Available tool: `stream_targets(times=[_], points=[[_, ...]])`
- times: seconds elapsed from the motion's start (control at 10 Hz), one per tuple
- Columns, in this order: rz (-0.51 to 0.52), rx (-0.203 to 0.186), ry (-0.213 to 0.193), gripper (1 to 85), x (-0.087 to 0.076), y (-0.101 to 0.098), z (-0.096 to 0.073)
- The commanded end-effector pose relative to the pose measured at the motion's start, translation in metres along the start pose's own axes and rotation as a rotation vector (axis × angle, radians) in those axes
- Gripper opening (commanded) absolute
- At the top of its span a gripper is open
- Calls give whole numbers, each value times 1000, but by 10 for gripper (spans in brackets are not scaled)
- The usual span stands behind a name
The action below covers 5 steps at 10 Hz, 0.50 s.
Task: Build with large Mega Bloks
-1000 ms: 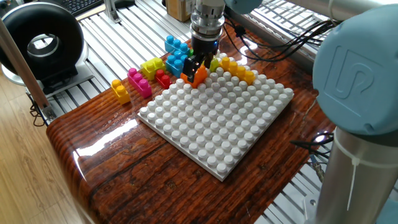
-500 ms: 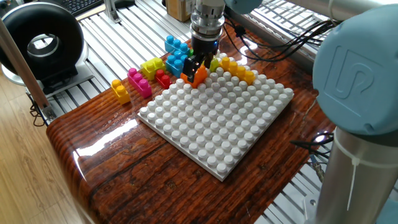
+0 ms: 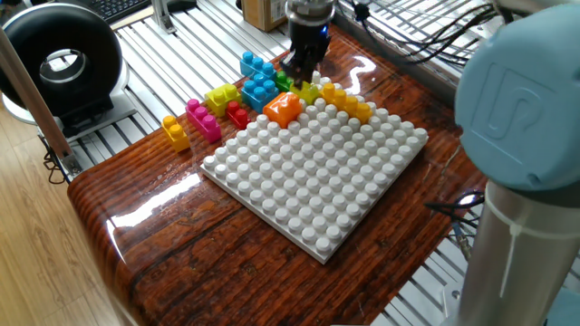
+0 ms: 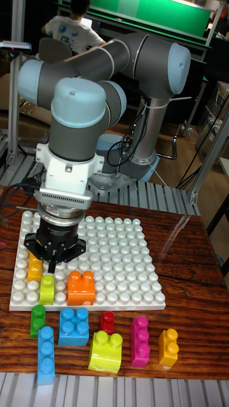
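Observation:
An orange Mega Blok point(image 3: 284, 109) point(image 4: 81, 287) stands on the edge of the white studded baseplate point(image 3: 317, 181) point(image 4: 121, 254), free of the gripper. Beside it on the plate are a lime yellow brick point(image 3: 309, 91) point(image 4: 47, 289) and a yellow-orange row point(image 3: 349, 102) point(image 4: 35, 267). My gripper point(image 3: 302, 72) point(image 4: 48, 264) hangs closed just above and beyond the orange brick, over the lime one, with nothing in it. Loose bricks lie off the plate: blue point(image 3: 260, 91) point(image 4: 74, 326), blue point(image 3: 255, 64) point(image 4: 46, 353), green point(image 4: 37, 320), red point(image 3: 237, 113) point(image 4: 107, 322), lime yellow point(image 3: 220, 97) point(image 4: 106, 350), pink point(image 3: 204, 119) point(image 4: 139, 341), yellow-orange point(image 3: 176, 132) point(image 4: 168, 346).
The plate lies on a glossy wooden tabletop point(image 3: 154, 226). A black ring-shaped device point(image 3: 61, 63) stands on the slatted metal surface to the left. Cables point(image 3: 408, 45) run behind the table. The arm's grey base point(image 3: 521, 181) rises at the right.
The gripper has let go of the orange brick, which now sits on the plate's edge, and has lifted up and back from it.

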State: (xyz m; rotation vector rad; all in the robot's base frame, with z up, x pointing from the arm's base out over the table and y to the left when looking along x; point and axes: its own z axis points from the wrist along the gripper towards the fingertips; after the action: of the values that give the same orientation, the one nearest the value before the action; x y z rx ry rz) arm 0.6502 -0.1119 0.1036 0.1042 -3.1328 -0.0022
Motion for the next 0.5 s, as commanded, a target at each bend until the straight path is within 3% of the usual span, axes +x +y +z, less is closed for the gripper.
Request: stream_targets(times=[0.0,0.1,0.4], points=[[-16,4,-13,10,-20,-12,9],[-31,16,-18,10,-26,-19,11],[-50,-2,-46,10,-38,-17,17]])
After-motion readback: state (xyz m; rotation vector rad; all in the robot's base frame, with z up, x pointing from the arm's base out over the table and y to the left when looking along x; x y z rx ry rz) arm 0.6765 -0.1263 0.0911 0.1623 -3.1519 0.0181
